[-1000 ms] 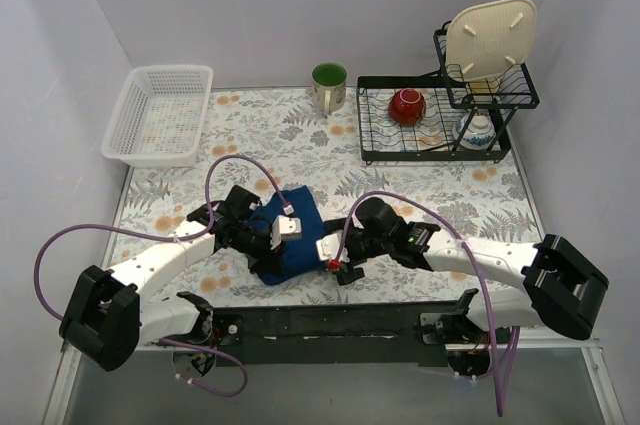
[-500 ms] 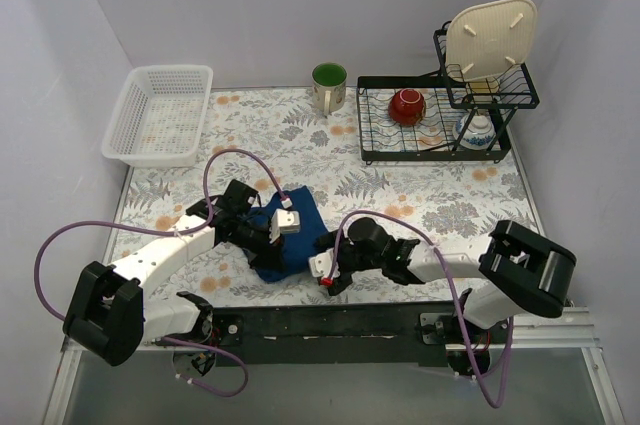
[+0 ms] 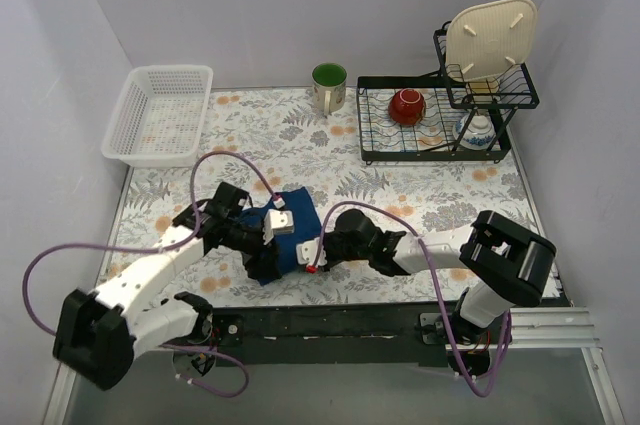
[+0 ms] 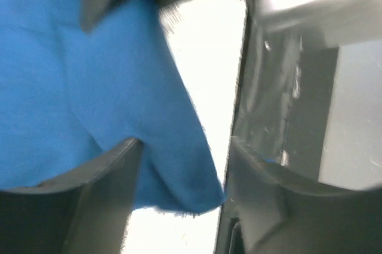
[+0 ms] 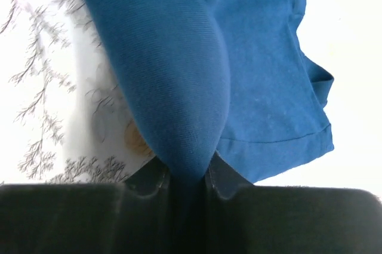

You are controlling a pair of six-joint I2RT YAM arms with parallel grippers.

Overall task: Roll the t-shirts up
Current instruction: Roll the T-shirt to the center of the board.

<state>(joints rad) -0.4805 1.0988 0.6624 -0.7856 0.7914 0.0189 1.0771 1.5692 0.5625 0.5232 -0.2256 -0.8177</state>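
The dark blue t-shirt (image 3: 296, 241) lies bunched in a compact bundle on the floral table near the front edge. My left gripper (image 3: 262, 261) sits over the bundle's left side. In the left wrist view its fingers (image 4: 107, 170) stand wide apart; the left gripper (image 4: 185, 146) is open, and a loose fold of the t-shirt (image 4: 89, 86) hangs between them without being pinched. My right gripper (image 3: 314, 253) meets the bundle from the right. The right wrist view shows the right gripper (image 5: 186, 170) shut on a thick rounded fold of the t-shirt (image 5: 173, 69).
A white plastic basket (image 3: 160, 115) stands at the back left. A green mug (image 3: 329, 87) is at the back centre. A black wire dish rack (image 3: 435, 140) at the back right holds a red bowl (image 3: 407, 106) and a cream plate (image 3: 490, 37).
My right arm swung left to the bundle and its jaws closed on a fold of cloth. The left gripper opened, letting go of the cloth it held.
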